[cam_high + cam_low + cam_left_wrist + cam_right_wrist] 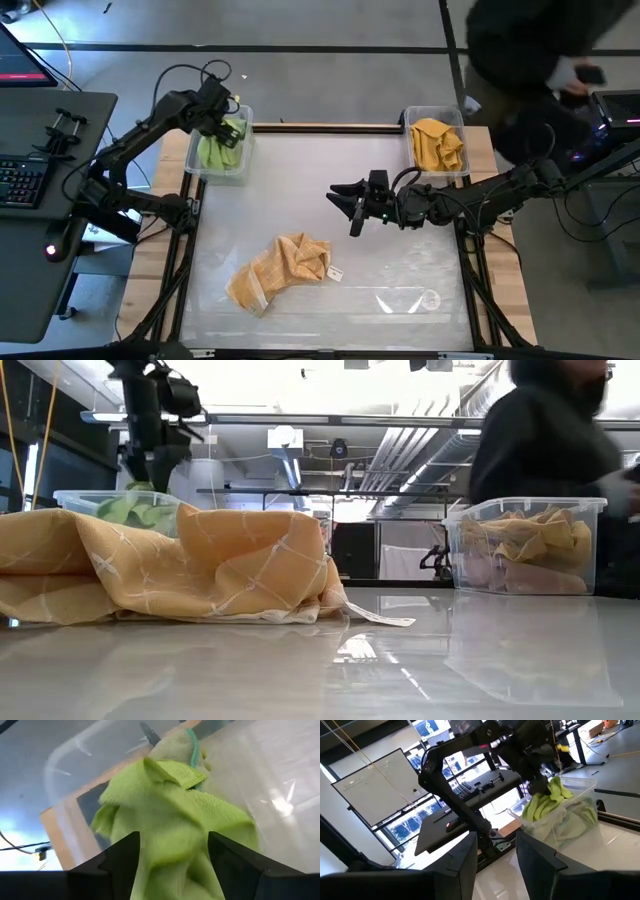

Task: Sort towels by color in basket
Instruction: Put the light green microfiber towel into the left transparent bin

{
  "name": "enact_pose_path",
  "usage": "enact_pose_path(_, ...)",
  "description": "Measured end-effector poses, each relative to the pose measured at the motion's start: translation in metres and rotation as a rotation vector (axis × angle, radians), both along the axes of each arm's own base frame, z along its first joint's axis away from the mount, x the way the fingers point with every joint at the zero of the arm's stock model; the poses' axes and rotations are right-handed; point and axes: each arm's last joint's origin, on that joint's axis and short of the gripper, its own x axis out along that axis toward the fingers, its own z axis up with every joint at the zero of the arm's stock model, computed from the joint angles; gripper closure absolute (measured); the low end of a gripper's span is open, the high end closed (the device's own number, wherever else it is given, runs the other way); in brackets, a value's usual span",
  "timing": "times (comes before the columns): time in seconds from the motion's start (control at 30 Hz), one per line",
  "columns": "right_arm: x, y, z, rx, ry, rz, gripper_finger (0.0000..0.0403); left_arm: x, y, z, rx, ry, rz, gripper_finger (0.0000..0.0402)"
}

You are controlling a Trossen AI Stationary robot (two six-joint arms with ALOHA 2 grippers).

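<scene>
1. At ten o'clock on the counter (400,190), the lime towel (222,143) hangs into the left bin (243,160) between the left tool's (228,128) spread fingers.
2. Lift straight up, clear of cloth.
3. Right tool (352,208), half-spread and empty, waits centrally; the orange towel (280,270) lies at six o'clock.

Glossy pale surface (400,260) with wood edging. Upper left of the high view: clear bin (241,165) standing on it, holding green towels (214,152). Upper right: second clear bin (412,122) with yellow towels (438,143). Lower centre: orange-tan towel (280,268) lying crumpled, white tag beside it.
</scene>
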Motion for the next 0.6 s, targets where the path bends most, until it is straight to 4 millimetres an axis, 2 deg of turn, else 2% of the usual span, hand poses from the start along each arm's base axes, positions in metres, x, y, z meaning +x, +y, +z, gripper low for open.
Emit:
enact_pose_path(0.13,0.0,0.0,0.0,0.0,0.0,0.0,0.0272,-0.001,-0.008,0.025,-0.026,-0.023,0.014,0.0179)
enact_pose_path(0.23,0.0,0.0,0.0,0.0,0.0,0.0,0.0272,0.0,-0.013,0.029,-0.063,-0.066,0.005,0.0184)
enact_pose_path(0.3,0.0,0.0,0.0,0.0,0.0,0.001,0.0272,0.001,-0.012,0.02,-0.072,-0.063,0.007,0.0194)
enact_pose_path(0.5,0.0,0.002,0.0,0.0,0.0,0.008,0.0272,0.001,-0.003,-0.031,-0.054,-0.026,0.071,0.0238)
enact_pose_path(0.6,-0.001,0.004,0.0,0.017,-0.005,0.015,0.0272,0.003,-0.002,-0.04,-0.025,-0.042,0.074,0.0258)
